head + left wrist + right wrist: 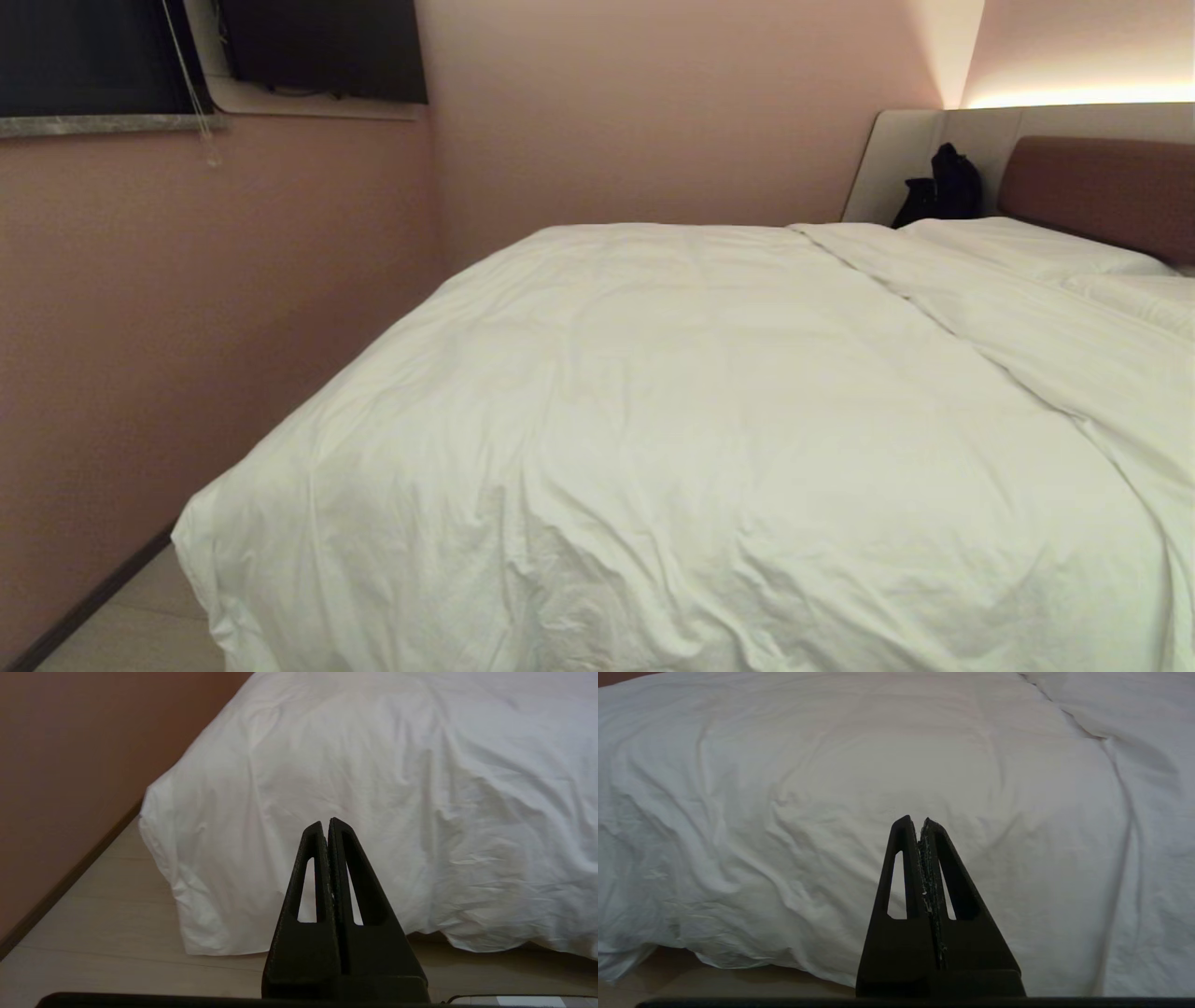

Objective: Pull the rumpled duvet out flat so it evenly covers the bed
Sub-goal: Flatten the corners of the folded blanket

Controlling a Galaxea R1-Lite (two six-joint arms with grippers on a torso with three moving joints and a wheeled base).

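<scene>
A: Duvet [709, 420] drapes the bed [1102, 187], far-right edge bunched; arms unseen.

B: Left gripper [325, 823] pinched shut, empty, facing the near-left corner. Right gripper [917, 822] likewise. Probably finishing; otherwise smooth the ridge.

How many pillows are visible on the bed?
2. One pillow lies at the head of the bed beside the black bag; the second pillow lies at the right edge, cut off. More may be hidden outside the view.
</scene>
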